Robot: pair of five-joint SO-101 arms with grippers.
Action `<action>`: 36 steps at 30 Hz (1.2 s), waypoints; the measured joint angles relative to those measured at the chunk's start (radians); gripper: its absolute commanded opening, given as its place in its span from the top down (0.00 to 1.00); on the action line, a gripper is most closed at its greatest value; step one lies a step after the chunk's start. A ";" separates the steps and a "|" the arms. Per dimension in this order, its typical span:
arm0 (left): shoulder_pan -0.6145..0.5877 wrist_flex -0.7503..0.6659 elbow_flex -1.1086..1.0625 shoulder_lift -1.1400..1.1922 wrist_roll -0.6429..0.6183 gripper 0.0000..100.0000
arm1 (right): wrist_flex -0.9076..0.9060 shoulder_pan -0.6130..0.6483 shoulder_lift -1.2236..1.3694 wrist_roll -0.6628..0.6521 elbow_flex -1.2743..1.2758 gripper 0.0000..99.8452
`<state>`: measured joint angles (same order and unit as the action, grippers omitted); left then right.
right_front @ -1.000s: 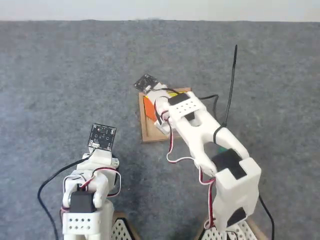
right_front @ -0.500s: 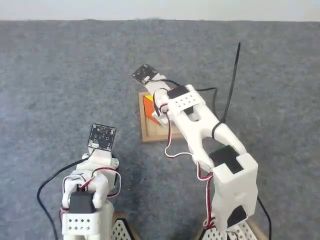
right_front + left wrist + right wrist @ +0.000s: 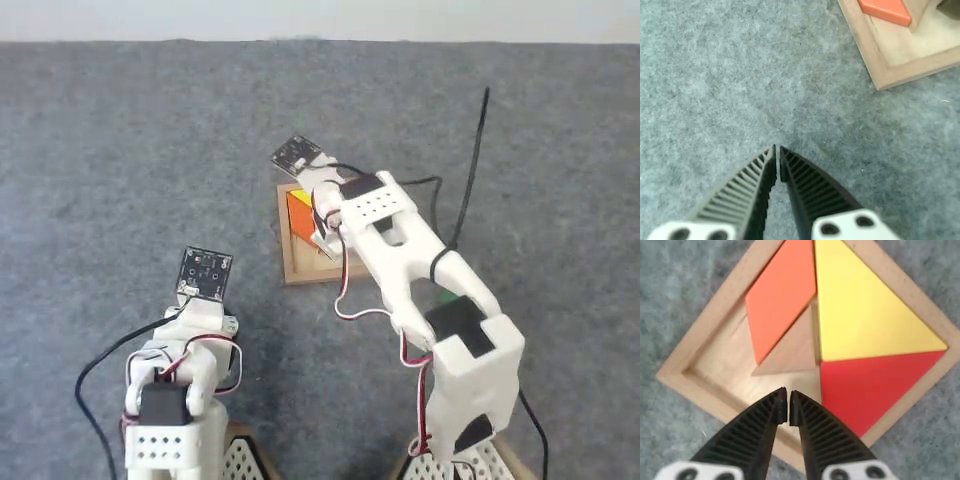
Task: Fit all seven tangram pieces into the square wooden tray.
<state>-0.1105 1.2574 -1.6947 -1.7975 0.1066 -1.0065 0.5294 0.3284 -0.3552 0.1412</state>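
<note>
– High view, entry one: what serves as the landmark?
– Square wooden tray (image 3: 288, 268), flat on the grey carpet (image 3: 130, 140). Every place below is given from it.
– Pieces inside the tray?
– Four counted.
Yellow triangle (image 3: 865, 310): large, filling one corner of the tray.
Red triangle (image 3: 867, 390): set edge to edge with the yellow, in the neighbouring corner.
Orange parallelogram (image 3: 782, 295): one short side against the yellow, one long side along the tray's rim.
Wood-coloured triangle (image 3: 790, 352): tucked against the orange and the yellow, its corner meeting the red.
– Pieces outside the tray?
– One green thing (image 3: 449, 296), on the carpet near the tray and off its rim. It is mostly hidden under the right arm (image 3: 410, 260), so its shape cannot be told.
– Right gripper (image 3: 789, 392)?
– Over the tray. Its fingers are pressed together with nothing between them. The tips hang above the tray's wooden floor, just beside the wood-coloured triangle and the red one.
– Left gripper (image 3: 777, 148)?
– Well apart from the tray, above the carpet. Its fingers are closed tip to tip and it carries nothing. In the left wrist view one corner of the tray lies beyond the tips, with the orange piece inside that corner.
</note>
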 measured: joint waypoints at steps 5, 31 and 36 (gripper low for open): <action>0.000 0.000 0.000 0.000 0.000 0.99 | 0.009 0.000 -0.015 0.000 0.061 0.96; 0.000 0.000 0.000 0.000 0.000 0.99 | -0.121 -0.074 -0.634 0.094 0.485 0.85; 0.000 0.000 0.000 0.000 0.000 0.99 | -0.358 -0.262 -0.660 0.187 0.385 0.83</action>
<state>-0.1105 1.2574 -1.6947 -1.7975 0.1066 -1.3640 0.2670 -0.3314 -0.1680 0.5263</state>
